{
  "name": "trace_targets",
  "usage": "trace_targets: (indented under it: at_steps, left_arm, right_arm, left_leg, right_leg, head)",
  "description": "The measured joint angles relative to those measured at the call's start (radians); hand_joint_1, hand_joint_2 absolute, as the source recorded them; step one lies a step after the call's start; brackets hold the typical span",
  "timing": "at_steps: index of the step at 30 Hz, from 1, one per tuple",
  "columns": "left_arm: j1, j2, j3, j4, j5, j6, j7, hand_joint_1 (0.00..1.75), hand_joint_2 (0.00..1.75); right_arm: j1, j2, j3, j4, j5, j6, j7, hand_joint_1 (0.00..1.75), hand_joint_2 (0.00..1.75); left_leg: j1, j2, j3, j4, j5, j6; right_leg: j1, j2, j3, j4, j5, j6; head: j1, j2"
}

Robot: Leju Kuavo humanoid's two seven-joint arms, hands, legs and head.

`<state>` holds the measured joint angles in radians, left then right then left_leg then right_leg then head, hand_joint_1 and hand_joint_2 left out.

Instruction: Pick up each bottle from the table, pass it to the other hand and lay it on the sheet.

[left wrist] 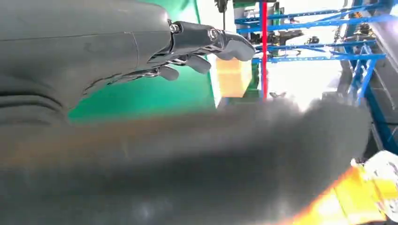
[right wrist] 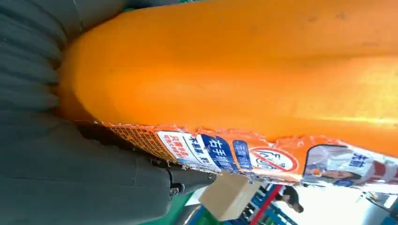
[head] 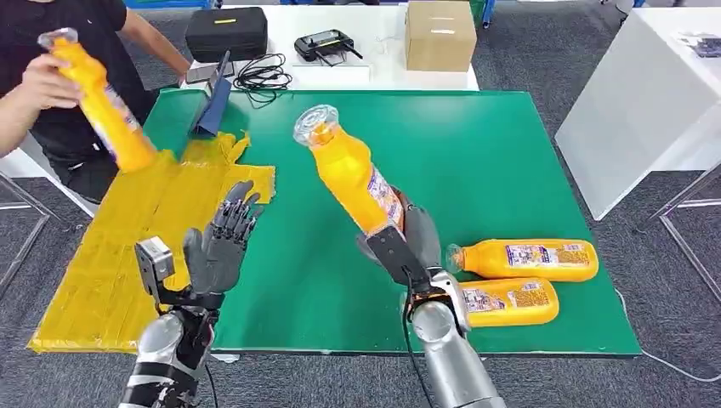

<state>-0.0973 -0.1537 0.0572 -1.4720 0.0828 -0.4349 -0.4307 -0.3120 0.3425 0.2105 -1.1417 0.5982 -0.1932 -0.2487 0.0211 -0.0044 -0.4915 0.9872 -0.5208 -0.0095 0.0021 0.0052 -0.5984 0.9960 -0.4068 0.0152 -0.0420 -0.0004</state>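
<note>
Green matting covers the wide desk [head: 510,153] I am working over, and a crinkled yellow plastic sheet [head: 102,263] lies across its left end, spilling past the edge. At the far left a person's hand [head: 42,81] holds an orange bottle in the air above that sheet. My right hand [head: 408,246] grips an orange plastic bottle with a clear cap [head: 353,174] by its lower body, lifted off the desk and leaning neck-first toward the left; the right wrist view shows the fingers [right wrist: 185,180] wrapped under the label. My left hand [head: 223,242] is raised beside the sheet's inner edge, holding nothing, fingers spread and pointing up, still apart from the bottle. Two more orange bottles [head: 527,259] lie on their sides near the desk's front right, touching each other.

I judge this to be the handover. To do it well I would bring the bottle's upper half across into the left palm, let those fingers close firmly above the right hand's grip, and only then let the right hand release.

Open green lies between the two hands, so the crossing path looks free. I would watch the person's arm over the sheet and the sheet's loose torn corner [head: 255,178]
</note>
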Motion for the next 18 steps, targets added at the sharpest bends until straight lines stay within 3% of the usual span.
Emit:
trace_targets:
  at_steps: [5,12,18]
  left_arm:
    - [0.040,-0.022,-0.006,-0.074,-0.010,0.016,0.000,0.00,1.75]
    - [0.085,-0.045,-0.039,-0.171,-0.011,0.034,-0.001,0.00,1.75]
    - [0.102,-0.048,-0.051,-0.206,-0.011,0.038,-0.002,0.00,1.75]
  right_arm:
    - [0.028,0.014,0.125,-0.028,0.042,0.091,0.019,1.75,1.75]
    - [-0.006,0.014,0.389,-0.012,0.053,0.120,0.059,1.75,1.75]
    - [-0.024,0.014,0.469,0.005,0.053,0.117,0.066,1.75,1.75]
  left_leg:
    - [0.000,0.001,0.000,0.000,0.000,0.000]
    - [0.000,0.000,-0.001,0.000,0.000,0.000]
    - [0.000,0.000,-0.001,0.000,0.000,0.000]
  right_leg:
    - [0.000,0.001,0.000,0.000,0.000,0.000]
    - [0.000,0.001,-0.002,0.000,0.000,0.000]
    - [0.000,0.001,-0.001,0.000,0.000,0.000]
  head:
    - [-0.001,0.000]
    - [0.000,0.000]
    - [0.000,0.000]
